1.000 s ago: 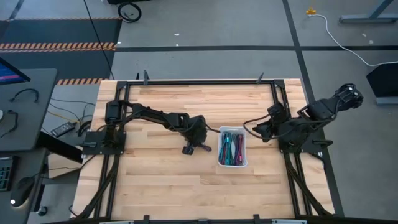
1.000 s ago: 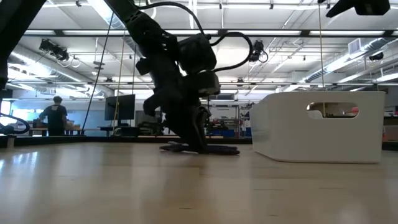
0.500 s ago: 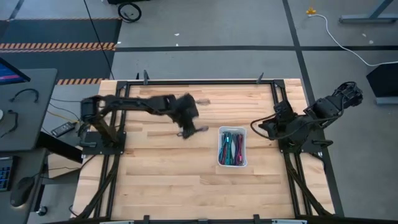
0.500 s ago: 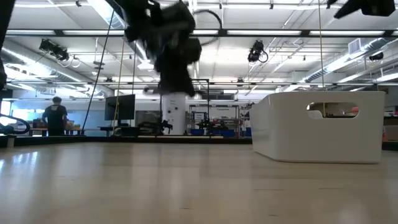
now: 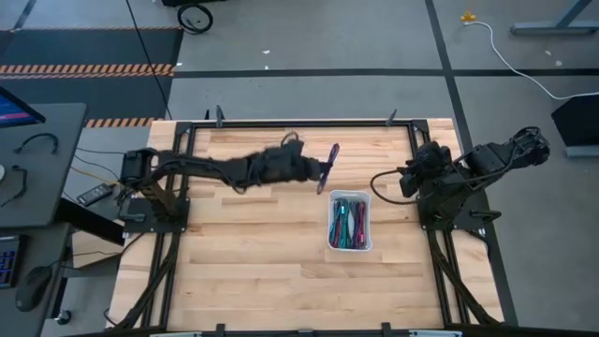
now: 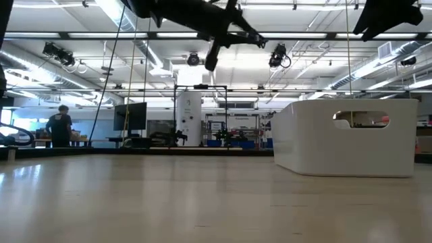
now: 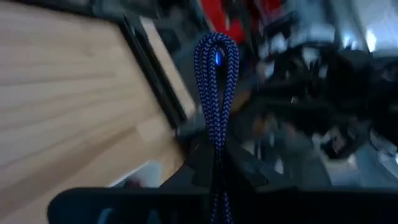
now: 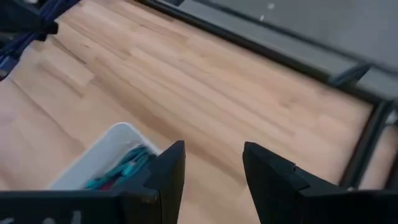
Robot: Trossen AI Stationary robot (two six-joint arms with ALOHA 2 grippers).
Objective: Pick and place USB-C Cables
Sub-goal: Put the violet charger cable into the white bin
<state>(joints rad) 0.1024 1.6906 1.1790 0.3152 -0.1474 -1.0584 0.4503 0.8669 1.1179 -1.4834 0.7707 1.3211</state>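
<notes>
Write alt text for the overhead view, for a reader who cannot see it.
Seen from above, the left end effector holds a purple cable just beyond the far end of a white tray of coloured cables on a wooden table. The right end effector waits at the table's right edge.

White tray (image 5: 365, 245) on wooden table (image 5: 243, 271); dark desk (image 5: 37, 159) beside it; person (image 6: 61, 125) standing far off in room.
</notes>
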